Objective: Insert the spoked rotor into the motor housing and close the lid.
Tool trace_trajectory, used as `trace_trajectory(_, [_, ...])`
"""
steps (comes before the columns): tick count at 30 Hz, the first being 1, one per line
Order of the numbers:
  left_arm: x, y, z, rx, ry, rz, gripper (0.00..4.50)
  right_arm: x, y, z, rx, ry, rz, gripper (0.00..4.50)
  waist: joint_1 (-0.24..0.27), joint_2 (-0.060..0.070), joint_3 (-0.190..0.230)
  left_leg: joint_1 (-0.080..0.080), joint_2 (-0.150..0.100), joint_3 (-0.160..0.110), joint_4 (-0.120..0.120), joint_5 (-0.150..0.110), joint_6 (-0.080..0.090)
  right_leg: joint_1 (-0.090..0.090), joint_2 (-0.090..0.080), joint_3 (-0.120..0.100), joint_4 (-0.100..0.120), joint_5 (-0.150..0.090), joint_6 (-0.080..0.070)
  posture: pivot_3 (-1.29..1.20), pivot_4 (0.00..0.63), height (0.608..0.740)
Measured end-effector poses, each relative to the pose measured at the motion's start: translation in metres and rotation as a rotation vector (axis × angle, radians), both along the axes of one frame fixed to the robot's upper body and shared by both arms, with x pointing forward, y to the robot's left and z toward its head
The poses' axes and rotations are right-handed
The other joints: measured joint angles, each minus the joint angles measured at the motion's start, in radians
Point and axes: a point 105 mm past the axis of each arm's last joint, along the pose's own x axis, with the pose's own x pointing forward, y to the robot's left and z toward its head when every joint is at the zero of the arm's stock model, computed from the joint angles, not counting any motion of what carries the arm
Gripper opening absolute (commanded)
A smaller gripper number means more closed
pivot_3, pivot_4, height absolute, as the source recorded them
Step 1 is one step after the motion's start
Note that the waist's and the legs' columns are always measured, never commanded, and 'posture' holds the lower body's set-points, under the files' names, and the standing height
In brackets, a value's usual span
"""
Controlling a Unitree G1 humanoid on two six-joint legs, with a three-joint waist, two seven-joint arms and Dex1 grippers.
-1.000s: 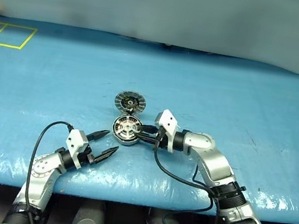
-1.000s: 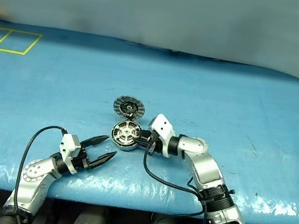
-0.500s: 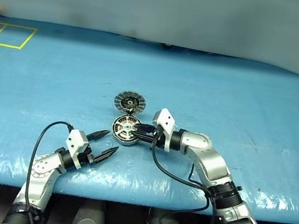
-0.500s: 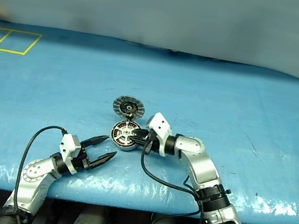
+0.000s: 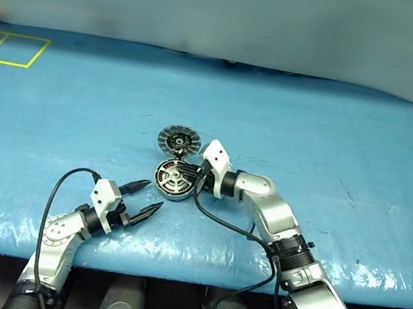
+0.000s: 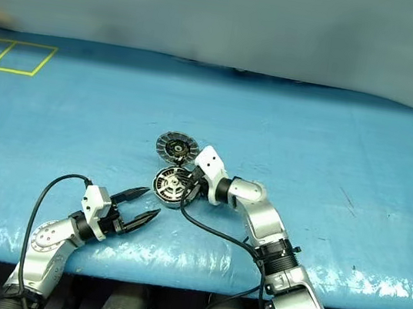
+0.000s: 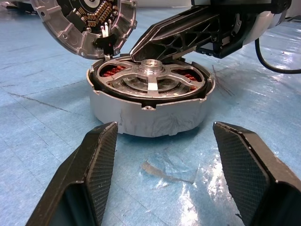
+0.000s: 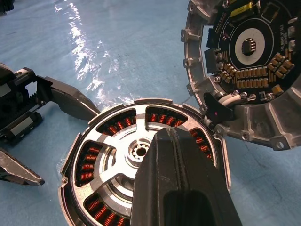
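The motor housing sits on the blue mat, and the spoked rotor lies inside it with copper windings showing through its gaps. The lid stands tilted open at the housing's far side, joined by a hinge, its circuit-board face showing. My right gripper is shut and empty. Its joined fingertips reach over the rotor near the centre hub; I cannot tell whether they touch. My left gripper is open, low on the mat, pointing at the housing's near side with a gap between.
Yellow tape squares mark the mat's far left. A black cable loops from my right wrist across the mat. The table's front edge lies just below both arms.
My right gripper has shut and slid left, from beside the housing to over the rotor. The left arm has kept still.
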Motion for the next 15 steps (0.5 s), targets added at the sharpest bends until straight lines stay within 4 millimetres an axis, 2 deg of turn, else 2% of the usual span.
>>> trace_trajectory(9, [-0.0007,0.0009,-0.0010,0.000,0.003,0.009,3.42,-0.0063,-0.0019,-0.0058,-0.101,-0.091,0.031,0.01,0.000,0.000,-0.001,0.001,0.000,0.000,0.000,0.000,0.000,0.001,0.000,0.000,0.000,0.000,0.000,0.00,0.150,0.740])
trace_trajectory(15, [-0.0009,0.0013,-0.0005,0.000,-0.003,0.011,3.42,-0.0091,-0.0069,-0.0005,0.066,-0.015,-0.047,0.01,-0.001,0.001,-0.001,0.000,0.000,0.000,0.000,0.000,0.000,0.000,0.000,0.000,0.000,0.000,0.000,0.00,0.150,0.740])
